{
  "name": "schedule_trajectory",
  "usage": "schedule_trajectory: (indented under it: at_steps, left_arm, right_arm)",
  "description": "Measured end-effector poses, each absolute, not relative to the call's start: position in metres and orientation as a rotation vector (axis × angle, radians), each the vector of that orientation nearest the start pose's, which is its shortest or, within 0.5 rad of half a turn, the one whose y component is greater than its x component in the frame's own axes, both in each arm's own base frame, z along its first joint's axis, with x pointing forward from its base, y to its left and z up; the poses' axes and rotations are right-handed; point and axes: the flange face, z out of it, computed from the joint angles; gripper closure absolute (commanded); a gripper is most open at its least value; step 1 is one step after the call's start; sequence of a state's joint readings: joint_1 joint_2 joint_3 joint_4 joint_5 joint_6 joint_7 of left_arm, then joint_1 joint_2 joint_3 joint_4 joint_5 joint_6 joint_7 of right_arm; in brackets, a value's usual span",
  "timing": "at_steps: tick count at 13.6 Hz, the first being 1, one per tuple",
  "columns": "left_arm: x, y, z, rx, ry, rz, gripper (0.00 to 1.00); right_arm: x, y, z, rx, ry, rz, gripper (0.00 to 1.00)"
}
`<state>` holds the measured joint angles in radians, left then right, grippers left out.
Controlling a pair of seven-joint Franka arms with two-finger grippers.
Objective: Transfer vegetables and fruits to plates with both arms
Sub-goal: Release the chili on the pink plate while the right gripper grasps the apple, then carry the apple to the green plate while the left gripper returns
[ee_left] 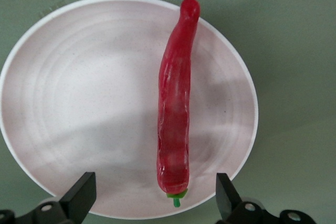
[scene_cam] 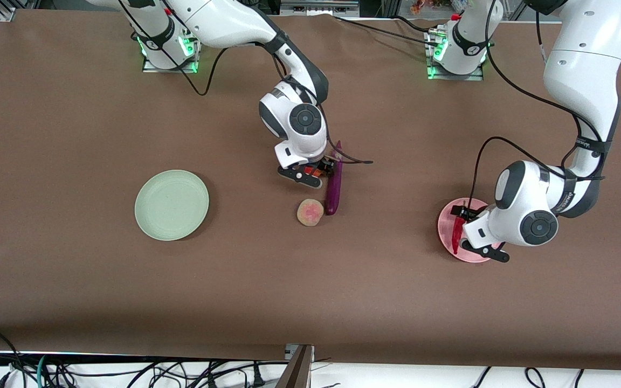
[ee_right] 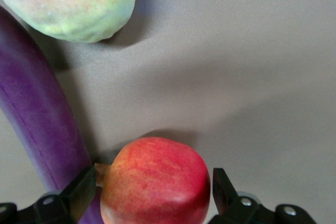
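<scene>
My right gripper (ee_right: pixel 152 192) is down at the table in the middle, open, with one finger (ee_right: pixel 84 190) on each side of the red fruit (ee_right: pixel 157 182). The purple eggplant (scene_cam: pixel 335 183) lies right beside that fruit. The tan-yellow fruit (scene_cam: pixel 310 212) sits nearer the front camera, by the eggplant's tip. My left gripper (ee_left: pixel 156 192) hangs open over the pink plate (ee_left: pixel 79 103), where the red chili pepper (ee_left: pixel 175 114) lies free, its green stem between the fingertips (ee_left: pixel 226 195). The green plate (scene_cam: pixel 171 205) holds nothing.
The pink plate (scene_cam: pixel 448 221) is toward the left arm's end of the brown table, the green plate toward the right arm's end. A black cable trails from the right wrist over the eggplant. Cables hang past the table's front edge.
</scene>
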<state>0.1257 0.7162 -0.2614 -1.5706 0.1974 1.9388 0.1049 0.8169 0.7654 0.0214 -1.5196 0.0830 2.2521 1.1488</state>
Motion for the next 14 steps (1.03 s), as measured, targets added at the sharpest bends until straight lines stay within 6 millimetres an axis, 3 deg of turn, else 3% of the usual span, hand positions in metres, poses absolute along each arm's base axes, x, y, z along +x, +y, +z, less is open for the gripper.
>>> schedule_trajectory:
  at_steps: [2, 3, 6, 8, 11, 14]
  left_arm:
    - [0.66, -0.056, 0.208, -3.068, 0.476, 0.5, 0.0]
    - [0.66, -0.056, 0.208, -3.068, 0.476, 0.5, 0.0]
    - [0.66, -0.056, 0.208, -3.068, 0.476, 0.5, 0.0]
    - [0.661, -0.056, 0.209, -3.068, 0.476, 0.5, 0.0]
    - [0.662, -0.059, 0.213, -3.071, 0.482, 0.498, 0.0]
    - [0.659, -0.101, 0.256, -3.083, 0.569, 0.498, 0.0]
  right_arm:
    - [0.473, 0.526, 0.207, -3.068, 0.574, 0.128, 0.69]
    - [0.473, 0.526, 0.206, -3.069, 0.573, 0.129, 0.77]
    - [0.476, 0.524, 0.208, -3.078, 0.566, 0.133, 0.78]
    - [0.486, 0.513, 0.222, -3.107, 0.542, 0.154, 0.78]
    - [0.515, 0.472, 0.273, -3.158, 0.46, 0.231, 0.77]
    - [0.55, 0.403, 0.324, -3.197, 0.347, 0.326, 0.76]
